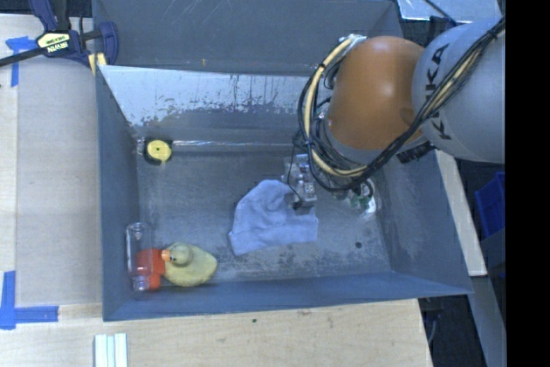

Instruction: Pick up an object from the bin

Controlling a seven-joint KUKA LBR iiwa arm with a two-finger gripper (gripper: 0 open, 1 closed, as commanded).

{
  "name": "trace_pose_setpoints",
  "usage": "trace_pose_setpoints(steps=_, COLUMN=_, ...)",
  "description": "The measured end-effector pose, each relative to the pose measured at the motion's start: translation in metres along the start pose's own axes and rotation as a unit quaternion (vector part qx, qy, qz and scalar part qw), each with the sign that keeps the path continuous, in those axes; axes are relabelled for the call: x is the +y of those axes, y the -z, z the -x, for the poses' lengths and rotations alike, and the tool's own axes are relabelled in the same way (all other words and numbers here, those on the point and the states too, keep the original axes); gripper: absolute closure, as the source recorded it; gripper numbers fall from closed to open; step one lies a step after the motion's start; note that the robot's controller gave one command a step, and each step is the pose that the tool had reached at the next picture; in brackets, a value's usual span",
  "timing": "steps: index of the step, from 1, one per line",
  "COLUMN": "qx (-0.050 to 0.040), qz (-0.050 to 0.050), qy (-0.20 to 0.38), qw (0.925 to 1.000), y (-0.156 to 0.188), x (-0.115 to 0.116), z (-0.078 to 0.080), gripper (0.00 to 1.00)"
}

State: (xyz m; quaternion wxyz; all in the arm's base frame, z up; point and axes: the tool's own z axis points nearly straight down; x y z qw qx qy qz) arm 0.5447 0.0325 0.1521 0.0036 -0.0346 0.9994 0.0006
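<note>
A crumpled light-blue cloth (pixel 268 221) lies on the bin floor right of the middle. My gripper (pixel 301 192) reaches down from under the orange cover and its tip sits at the cloth's upper right edge, touching or just above it. A small green and white thing (pixel 362 202) lies just right of the gripper, partly hidden by the arm's cables.
A yellow rubber duck (pixel 188 264) rests in the near left corner beside a clear bottle with an orange cap (pixel 143 262). A small yellow round thing (pixel 157 152) lies by the far left wall.
</note>
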Motion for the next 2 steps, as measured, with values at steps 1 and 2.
trace_pose_setpoints(steps=1, qx=-0.0061, qz=0.000, qy=0.001, qw=1.0000, y=0.021, x=0.007, z=0.019, gripper=1.00)
trace_pose_setpoints(steps=2, qx=-0.0057, qz=0.000, qy=-0.013, qw=0.9999, y=0.097, x=0.016, z=0.007, gripper=1.00)
